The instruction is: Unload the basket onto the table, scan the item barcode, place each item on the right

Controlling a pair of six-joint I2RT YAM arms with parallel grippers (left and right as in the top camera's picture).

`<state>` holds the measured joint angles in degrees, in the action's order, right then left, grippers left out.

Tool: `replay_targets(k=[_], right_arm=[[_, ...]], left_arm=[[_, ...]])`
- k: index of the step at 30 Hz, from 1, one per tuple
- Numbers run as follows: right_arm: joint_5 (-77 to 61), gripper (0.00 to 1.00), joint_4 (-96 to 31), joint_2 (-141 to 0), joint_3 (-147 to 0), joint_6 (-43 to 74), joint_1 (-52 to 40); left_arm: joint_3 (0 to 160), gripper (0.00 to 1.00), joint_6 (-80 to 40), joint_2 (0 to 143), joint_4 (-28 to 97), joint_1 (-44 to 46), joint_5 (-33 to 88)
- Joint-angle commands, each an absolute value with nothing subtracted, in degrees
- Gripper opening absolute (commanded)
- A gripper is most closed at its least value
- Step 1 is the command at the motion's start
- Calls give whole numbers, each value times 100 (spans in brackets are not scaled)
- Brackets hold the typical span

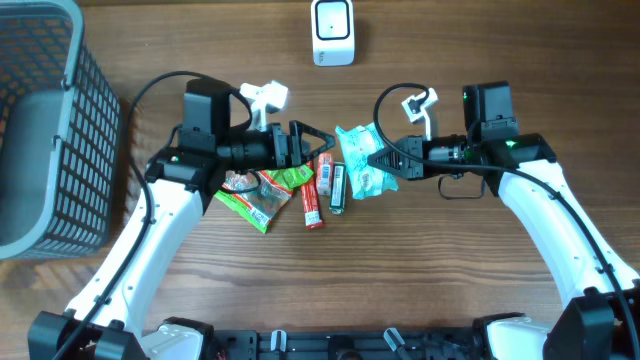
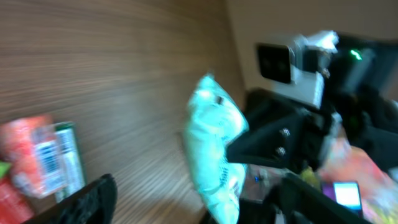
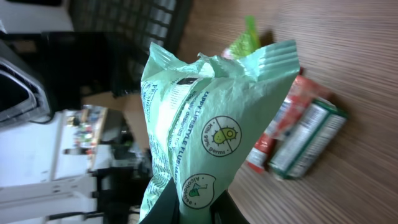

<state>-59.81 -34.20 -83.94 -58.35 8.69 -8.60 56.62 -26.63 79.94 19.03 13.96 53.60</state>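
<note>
Right claw: pinched shut on the mint green bag, holding it up off the table.
Left claw: wide open, holding nothing, just beside the bag.
Table: brown wood, with snack packs lying under the left claw.
Far edge: white scanner.
Left side: grey basket.

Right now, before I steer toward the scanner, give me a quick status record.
right gripper: shut on mint packet
left gripper: open, empty, facing the mint packet
scanner: top centre, apart from the mint packet
red stick, dark bar: lying flat beside the mint packet
basket: far left
barcode: none visible on the packet
</note>
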Motion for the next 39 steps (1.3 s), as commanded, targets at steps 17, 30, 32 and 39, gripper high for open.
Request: replay_targets(k=[17,30,32,39], right_arm=[[-7148,50,-2659,-8346,-5957,1455,-1306],[-8694,54,-1861,-8346,-5957,1367,-1308],[-8713,54,-1865,-8346,-5957,1369,-1321],[-8707,47,-1734,-8346,-5957,1363,-1566]], left_arm=[[5690,4,-2462,7940,1105,1911,5741],[5690,4,-2744,7940,598,873,7714],[5690,4,-2744,7940,593,891,7719],[5690,4,-2744,7940,596,899,7885]])
